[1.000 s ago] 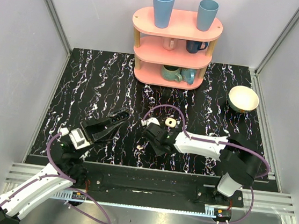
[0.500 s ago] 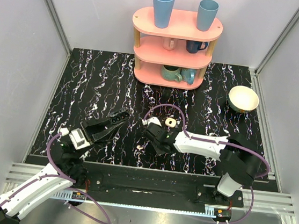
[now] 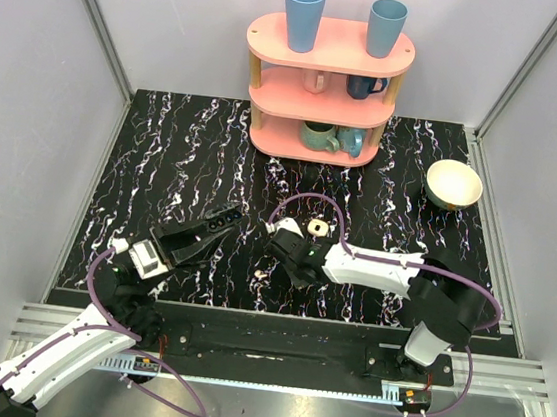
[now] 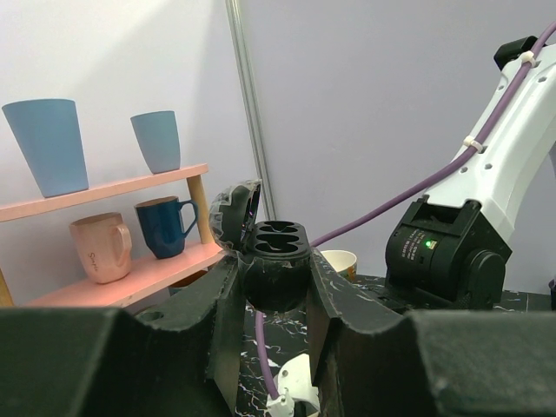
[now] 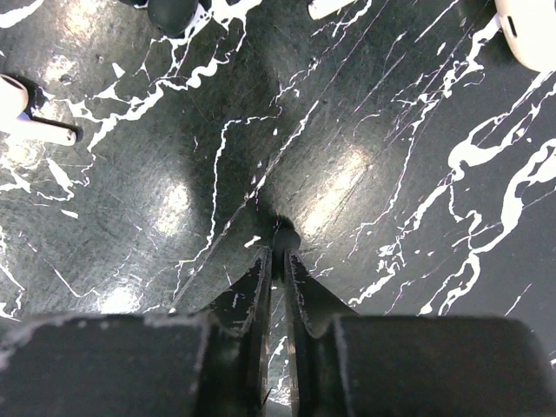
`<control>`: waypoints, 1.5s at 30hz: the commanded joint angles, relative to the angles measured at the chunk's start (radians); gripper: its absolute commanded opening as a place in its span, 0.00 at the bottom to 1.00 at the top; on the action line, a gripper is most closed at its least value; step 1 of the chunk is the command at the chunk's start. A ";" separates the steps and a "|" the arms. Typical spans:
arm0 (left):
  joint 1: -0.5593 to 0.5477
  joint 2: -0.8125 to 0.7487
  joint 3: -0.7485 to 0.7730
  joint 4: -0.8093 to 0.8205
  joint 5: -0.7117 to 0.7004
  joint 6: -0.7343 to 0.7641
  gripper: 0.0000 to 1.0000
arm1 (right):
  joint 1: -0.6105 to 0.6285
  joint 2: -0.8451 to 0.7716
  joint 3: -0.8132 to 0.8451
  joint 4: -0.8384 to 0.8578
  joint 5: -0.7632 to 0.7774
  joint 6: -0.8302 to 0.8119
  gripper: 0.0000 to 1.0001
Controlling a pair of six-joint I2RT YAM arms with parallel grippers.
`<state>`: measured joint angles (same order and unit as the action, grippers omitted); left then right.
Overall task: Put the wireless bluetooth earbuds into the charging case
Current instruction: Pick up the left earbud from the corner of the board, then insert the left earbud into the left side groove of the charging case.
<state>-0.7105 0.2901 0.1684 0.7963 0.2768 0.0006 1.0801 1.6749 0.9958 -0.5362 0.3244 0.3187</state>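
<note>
Charging case (image 3: 316, 229): dark two-well case with its lid open, held in the left gripper.
Case facing: dark inside turned up to the overhead camera. Its long axis cannot be settled at this size.
Earbuds: one white earbud (image 5: 43, 129) lies flat at the left edge of the right wrist view, stem level and pointing right. A second white piece (image 5: 334, 7) is cropped at the top edge. Both lie apart from the case.
Dark round item (image 5: 174, 13): cropped at the top edge, identity not determinable.
Right gripper (image 5: 280, 254): pointed down at the table, jaws drawn almost together with a thin slit. A small dark nub sits at the tips and nothing identifiable is held.
Left gripper (image 4: 276, 295): clamped on the dark two-well case (image 4: 276, 265), wells up, lid hinged open.
Obstructions: nothing stands between the right wrist and the case. A purple cable (image 3: 308, 200) arches around the right wrist's far side.
Surroundings: pink shelf (image 3: 330, 45) at the far edge with two blue cups (image 3: 303, 15) and mugs (image 3: 319, 136). A cream bowl (image 3: 453, 184) sits far right, well apart from the case.
</note>
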 commanded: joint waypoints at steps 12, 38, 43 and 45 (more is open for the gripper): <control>0.003 0.009 0.028 0.047 0.024 0.002 0.00 | 0.003 -0.061 0.017 -0.031 0.047 -0.015 0.00; 0.003 0.135 0.154 -0.063 0.315 -0.056 0.00 | 0.000 -0.606 0.447 0.012 -0.660 -0.559 0.00; 0.003 0.184 0.152 -0.005 0.415 -0.071 0.00 | 0.001 -0.497 0.585 -0.129 -0.780 -0.604 0.00; 0.003 0.201 0.155 0.017 0.433 -0.086 0.00 | 0.001 -0.445 0.651 -0.178 -0.823 -0.622 0.00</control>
<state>-0.7105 0.4580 0.2695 0.7143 0.6052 -0.0574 1.0790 1.1561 1.5406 -0.5789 -0.3634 -0.2375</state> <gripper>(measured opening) 0.328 0.017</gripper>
